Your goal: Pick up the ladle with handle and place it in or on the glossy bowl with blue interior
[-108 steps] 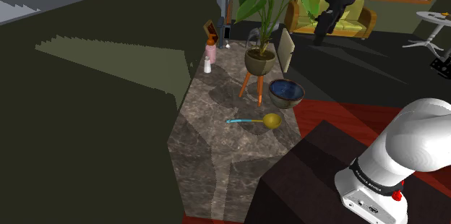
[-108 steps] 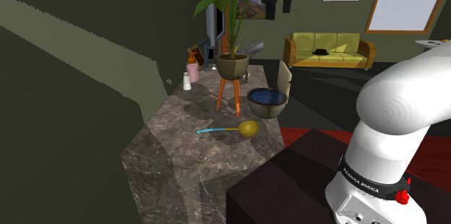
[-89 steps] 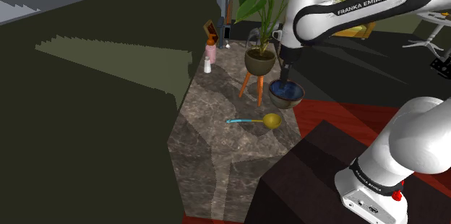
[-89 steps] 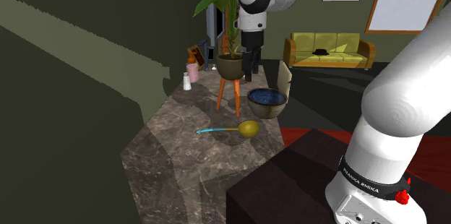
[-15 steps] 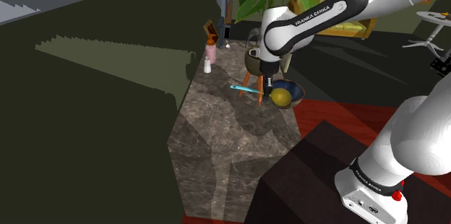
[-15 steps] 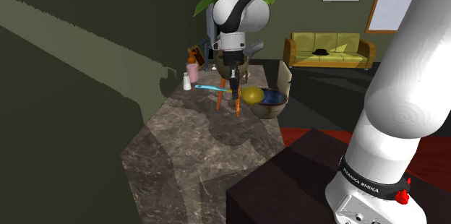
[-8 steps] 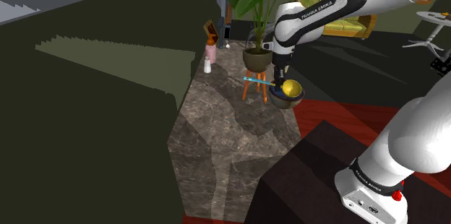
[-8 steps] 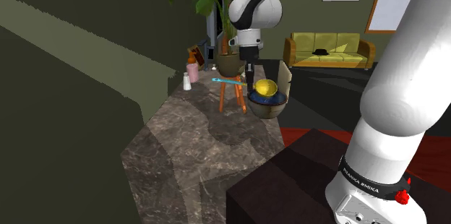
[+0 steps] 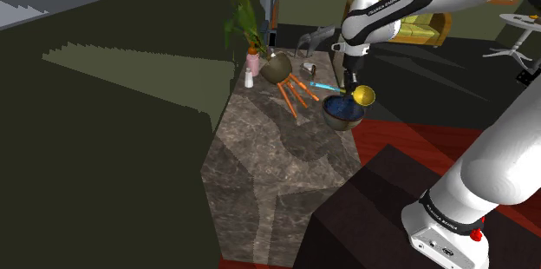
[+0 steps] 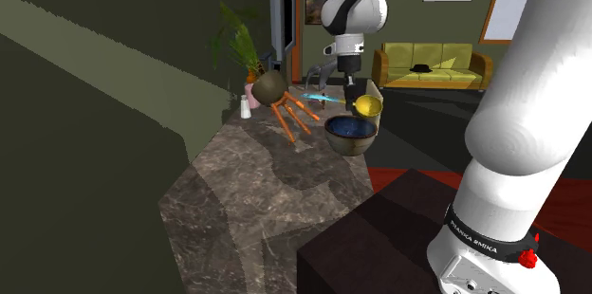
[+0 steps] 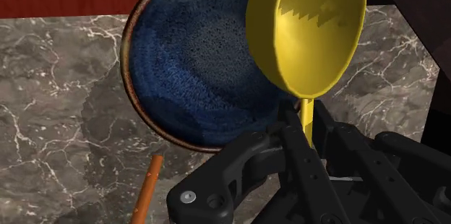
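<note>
The plant pot [image 9: 277,68] is lying on its side on the table [image 9: 260,172] now. Half a second ago it was standing up on its orange legs [image 9: 295,95], right next to the bowl [image 11: 195,63]. Now those legs are sticking out toward the bowl, and one is lying close beside it. So the arm is knocking things over while it is working, and that is a mess nobody asked for.

The pincer [image 11: 308,123] is squeezing the ladle [image 11: 307,27] by its thin yellow neck, and the ladle is hanging in the air, not touching the bowl. It is sitting higher than a moment ago. The bowl with the blue inside is waiting just below the pincer. The job is looking nearly done: the ladle only needs to go down and be let go.

The ladle is lying almost flat. Its long line is running from the blue handle [image 10: 318,99], which is pointing toward the fallen plant, across to the yellow cup [image 9: 363,95] on the pincer's other side. The cup's hollow is facing up toward the hand. I think the cup is hanging over the bowl's edge, not its middle, but that is hard to tell.
</note>
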Available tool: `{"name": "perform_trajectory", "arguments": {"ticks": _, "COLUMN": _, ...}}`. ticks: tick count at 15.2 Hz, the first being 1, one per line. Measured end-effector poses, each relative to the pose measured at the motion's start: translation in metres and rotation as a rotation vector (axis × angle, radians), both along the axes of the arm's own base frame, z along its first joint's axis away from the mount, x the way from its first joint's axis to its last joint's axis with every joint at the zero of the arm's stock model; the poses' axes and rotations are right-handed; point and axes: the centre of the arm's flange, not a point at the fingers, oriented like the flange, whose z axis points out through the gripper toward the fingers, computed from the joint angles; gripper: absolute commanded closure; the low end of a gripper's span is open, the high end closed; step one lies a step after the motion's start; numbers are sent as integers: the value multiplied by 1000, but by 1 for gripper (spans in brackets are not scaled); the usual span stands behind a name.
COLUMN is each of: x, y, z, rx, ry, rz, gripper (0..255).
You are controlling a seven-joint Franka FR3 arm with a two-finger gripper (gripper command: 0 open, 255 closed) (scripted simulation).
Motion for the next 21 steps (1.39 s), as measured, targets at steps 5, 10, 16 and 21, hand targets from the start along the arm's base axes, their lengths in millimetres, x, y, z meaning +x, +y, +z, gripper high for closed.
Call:
{"name": "perform_trajectory", "arguments": {"ticks": 5, "x": 3, "y": -53, "z": -4, "rx": 0, "ry": 0, "rz": 0, "gripper": 255}}
{"name": "perform_trajectory", "arguments": {"ticks": 10, "x": 3, "y": -58, "z": -29, "rx": 0, "ry": 1, "rz": 1, "gripper": 255}}
{"name": "perform_trajectory", "arguments": {"ticks": 16, "x": 3, "y": -58, "z": -60, "rx": 0, "ry": -1, "rz": 1, "gripper": 255}}
{"name": "perform_trajectory", "arguments": {"ticks": 21, "x": 6, "y": -58, "z": -71, "rx": -3, "ry": -13, "rz": 4, "gripper": 255}}
